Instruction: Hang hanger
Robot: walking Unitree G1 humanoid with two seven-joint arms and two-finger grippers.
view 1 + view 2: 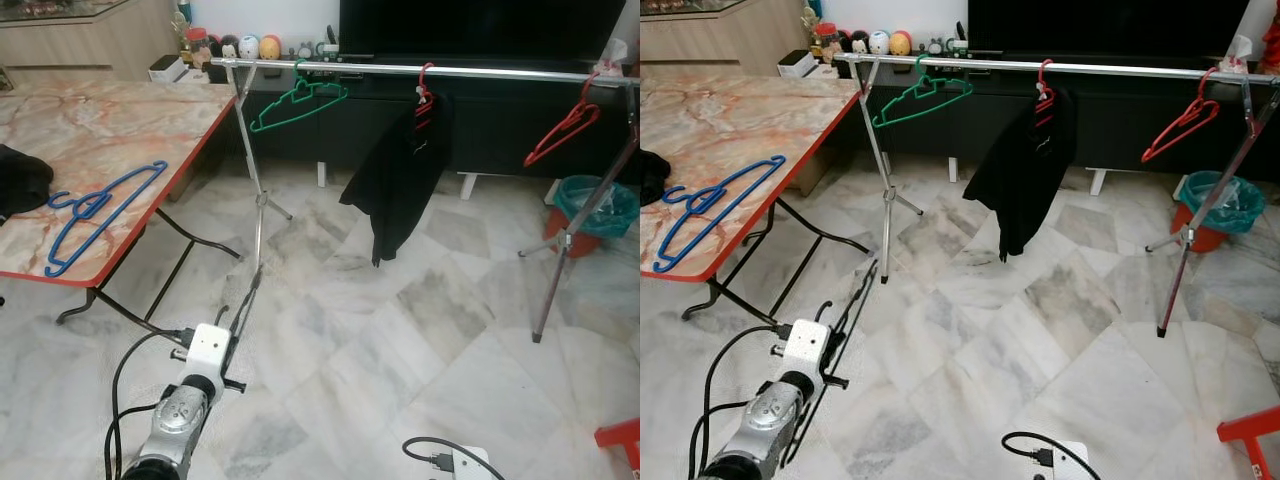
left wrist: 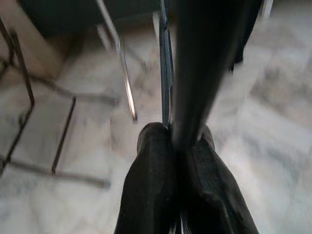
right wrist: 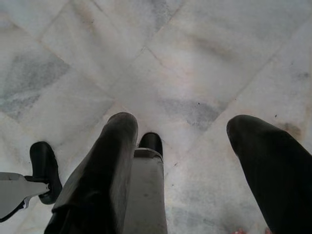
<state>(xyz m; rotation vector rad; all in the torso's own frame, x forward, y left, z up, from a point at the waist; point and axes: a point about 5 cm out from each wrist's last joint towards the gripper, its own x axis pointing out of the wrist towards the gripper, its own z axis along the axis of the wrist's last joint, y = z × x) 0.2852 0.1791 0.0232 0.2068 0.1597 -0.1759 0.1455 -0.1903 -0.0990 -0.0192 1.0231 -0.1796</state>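
A blue hanger (image 1: 100, 210) lies flat on the marble-topped table (image 1: 130, 120) at my left. The clothes rack's silver rail (image 1: 400, 68) runs across the room and carries a green hanger (image 1: 300, 100), a black garment (image 1: 400, 180) on a red hanger, and an empty red hanger (image 1: 565, 130). My left gripper (image 1: 257, 278) is high over the floor, pointing at the rack's left leg. It is shut on a thin black thing (image 2: 204, 58) that looks like a black hanger seen edge-on. My right gripper (image 3: 183, 122) hangs open above bare floor.
The rack's splayed legs (image 1: 258, 230) stand on the marble floor. A black cloth (image 1: 20, 180) lies on the table's left edge. A teal bucket (image 1: 600, 205) sits behind the rack's right leg (image 1: 570, 240). A red frame (image 1: 620, 440) is at the lower right, and a dark TV cabinet (image 1: 500, 110) stands behind.
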